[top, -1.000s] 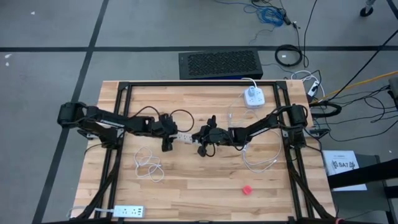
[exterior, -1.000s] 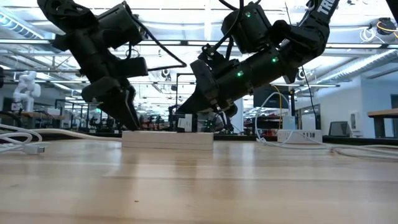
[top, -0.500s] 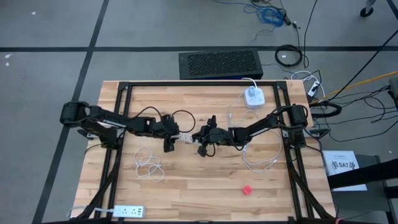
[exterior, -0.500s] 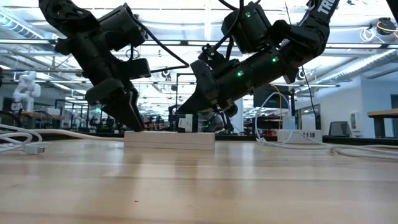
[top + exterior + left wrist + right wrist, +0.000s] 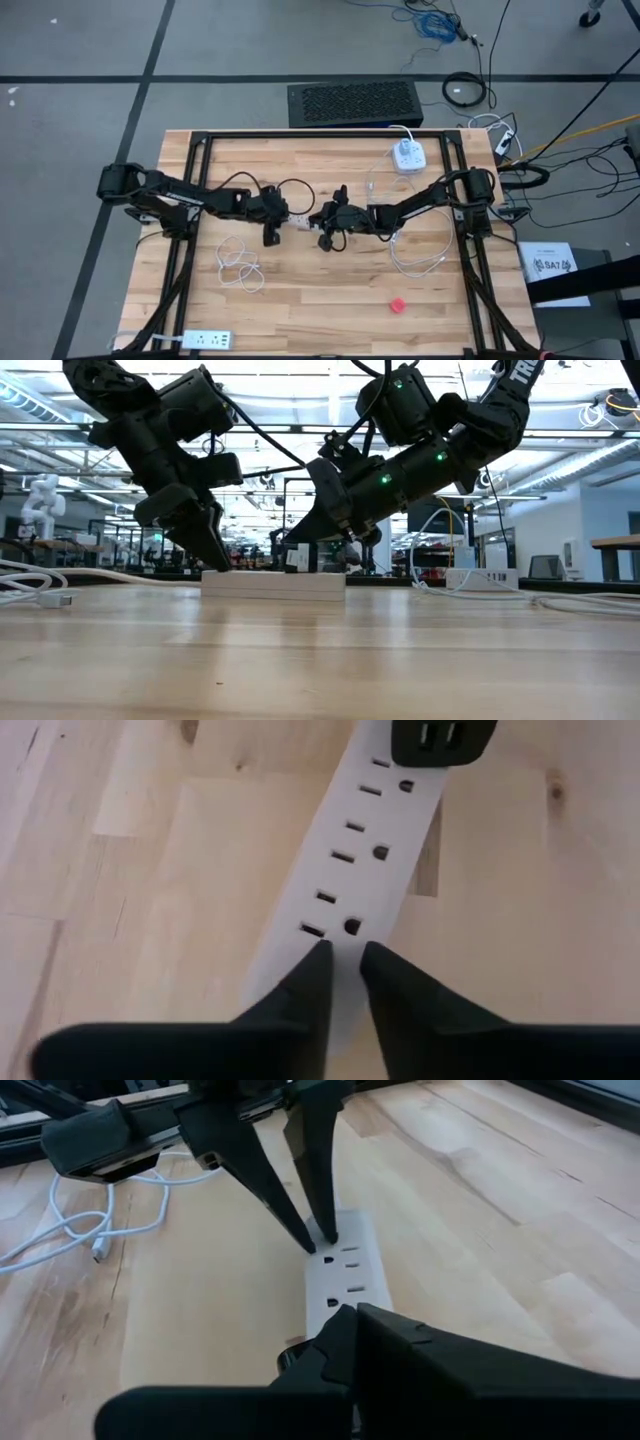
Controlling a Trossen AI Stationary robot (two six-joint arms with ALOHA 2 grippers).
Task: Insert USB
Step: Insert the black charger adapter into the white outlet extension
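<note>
White power strip (image 5: pixel 297 221) lying flat mid-tabletop (image 5: pixel 330 290), long axis running left-right between the two arms, so each gripper sits over one end of it. Left gripper (image 5: pixel 212 556) down on the end nearer its own arm, jaws narrowed to a slim gap with the tips planted on top of the strip right by the last outlet (image 5: pixel 350 927), looks like pinning it in place rather than pinching anything. Right gripper (image 5: pixel 322 226) hanging just over the opposite end, jaws pressed together; can't really make out from here whether a USB plug is caught between them. Black adapter block (image 5: pixel 437 740) with two slots already seated at that far end, directly under the right arm. So the key bit: the target port lies right below and a touch ahead of the right jaws, the strip held steady from the other side. Probably a short straight drop for the right arm, lined up across the strip's length.
</note>
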